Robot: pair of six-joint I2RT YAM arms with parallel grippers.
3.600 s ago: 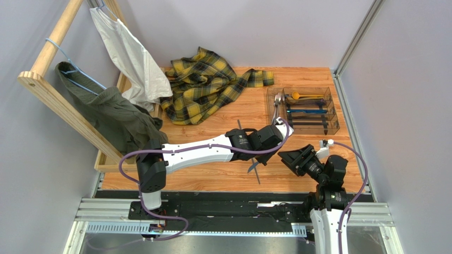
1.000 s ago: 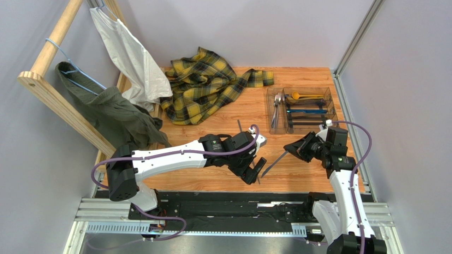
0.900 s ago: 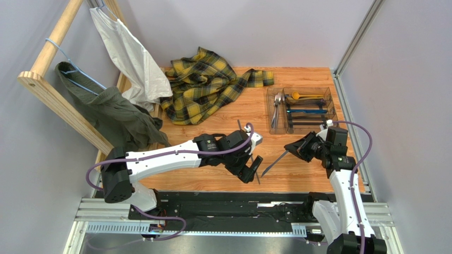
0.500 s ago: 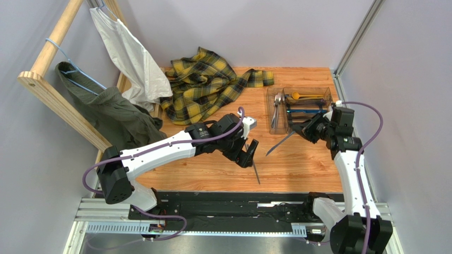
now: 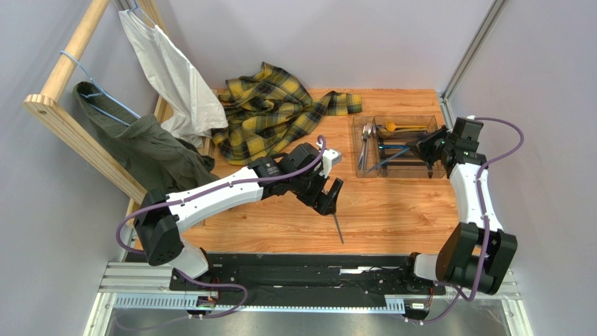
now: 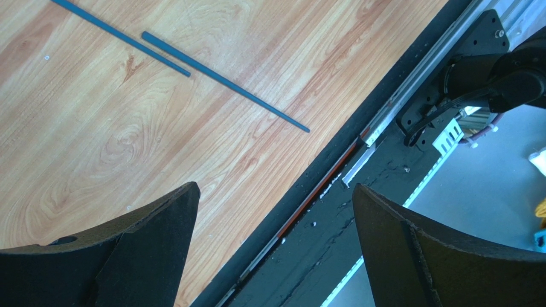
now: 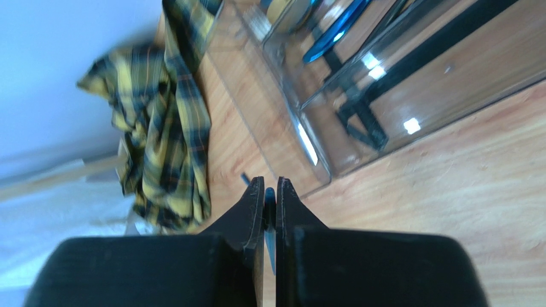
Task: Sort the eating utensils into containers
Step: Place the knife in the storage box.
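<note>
My right gripper (image 5: 426, 148) is shut on a slim dark knife (image 5: 387, 158) and holds it slanted over the clear tray (image 5: 403, 175), with the blade pointing left and forward. In the right wrist view the knife's thin edge (image 7: 269, 199) sits pinched between the shut fingers (image 7: 251, 204), and the tray (image 7: 320, 163) lies just ahead. The tray holds silver forks (image 5: 365, 140), a gold spoon (image 5: 396, 127) and teal pieces (image 5: 408, 148). My left gripper (image 5: 329, 197) hangs open and empty above a dark stick (image 5: 338, 228). Two dark sticks (image 6: 221, 80) lie on the wood in the left wrist view.
A yellow plaid shirt (image 5: 270, 112) lies crumpled at the back of the table. A wooden rack (image 5: 66, 112) on the left carries a green garment (image 5: 147, 150) and a white one (image 5: 175, 77). The black rail (image 5: 301, 260) runs along the table's front edge.
My right arm has swung from the front of the table back and right, carrying the knife over the tray. My left arm has shifted a little to the left, now open.
</note>
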